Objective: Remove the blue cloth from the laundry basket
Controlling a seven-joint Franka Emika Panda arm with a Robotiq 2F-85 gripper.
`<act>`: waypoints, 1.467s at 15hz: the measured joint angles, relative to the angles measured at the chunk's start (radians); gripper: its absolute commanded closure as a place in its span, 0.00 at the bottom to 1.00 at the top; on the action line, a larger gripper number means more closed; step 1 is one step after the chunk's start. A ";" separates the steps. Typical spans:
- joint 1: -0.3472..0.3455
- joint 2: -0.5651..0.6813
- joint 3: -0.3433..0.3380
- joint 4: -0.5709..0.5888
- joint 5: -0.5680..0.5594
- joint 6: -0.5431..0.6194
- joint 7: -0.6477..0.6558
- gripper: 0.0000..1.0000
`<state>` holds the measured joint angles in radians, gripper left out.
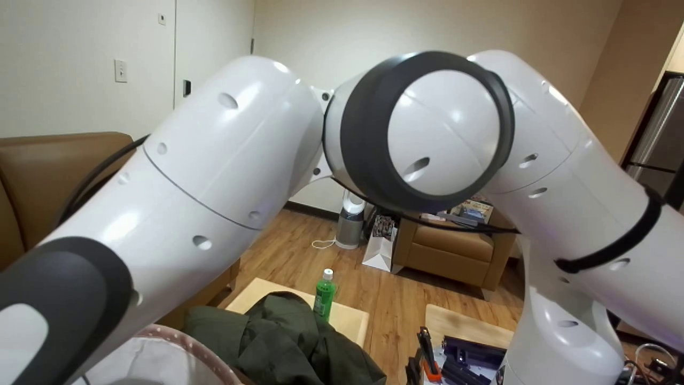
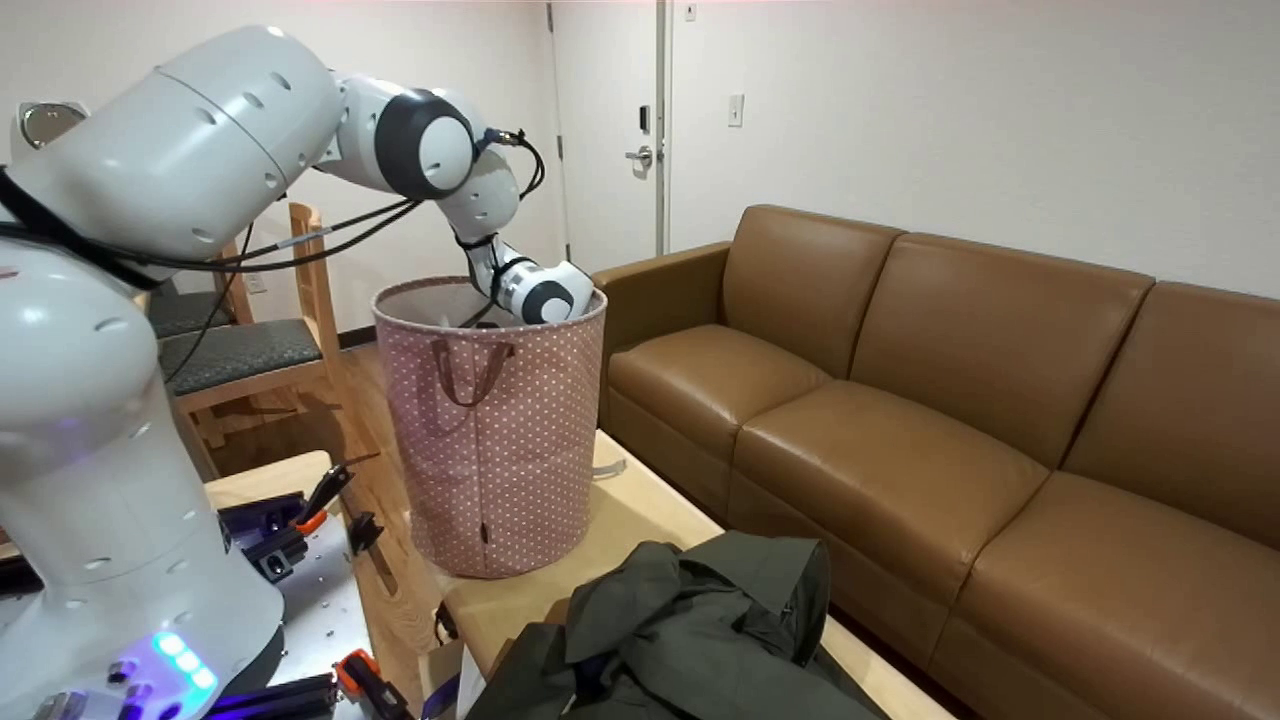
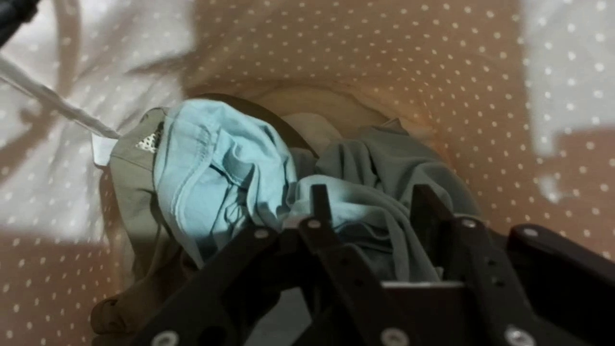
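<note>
The pink laundry basket with white dots (image 2: pixel 530 420) stands upright on a wooden table; part of its rim (image 1: pixel 176 337) shows in the other camera outside. The light blue cloth (image 3: pixel 226 163) lies crumpled inside, left of my fingers in the wrist view. My gripper (image 3: pixel 372 192) is open, down inside the basket and pointing at the clothes. Grey-green folds (image 3: pixel 384 206) show between and behind the fingers; I cannot tell whether they belong to the blue cloth. The gripper and clothes are hidden in both exterior views.
Khaki clothing (image 3: pixel 137 178) lies left of the blue cloth, and grey cloth (image 3: pixel 389 154) lies behind. A cord (image 3: pixel 57 101) hangs inside the basket. A dark green jacket (image 2: pixel 700 630) lies beside the basket. A green bottle (image 1: pixel 324 294) and a brown sofa (image 2: pixel 900 450) stand nearby.
</note>
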<state>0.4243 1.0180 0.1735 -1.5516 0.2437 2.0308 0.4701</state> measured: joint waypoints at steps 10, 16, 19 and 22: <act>-0.003 0.013 -0.011 0.013 0.000 -0.001 0.001 0.00; 0.000 0.028 -0.030 0.022 -0.001 -0.001 0.026 0.00; -0.003 0.069 -0.048 0.047 -0.001 -0.001 0.033 0.00; -0.002 0.124 -0.061 0.084 -0.001 -0.001 0.056 0.00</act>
<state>0.4223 1.1424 0.1124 -1.4675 0.2430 2.0295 0.5265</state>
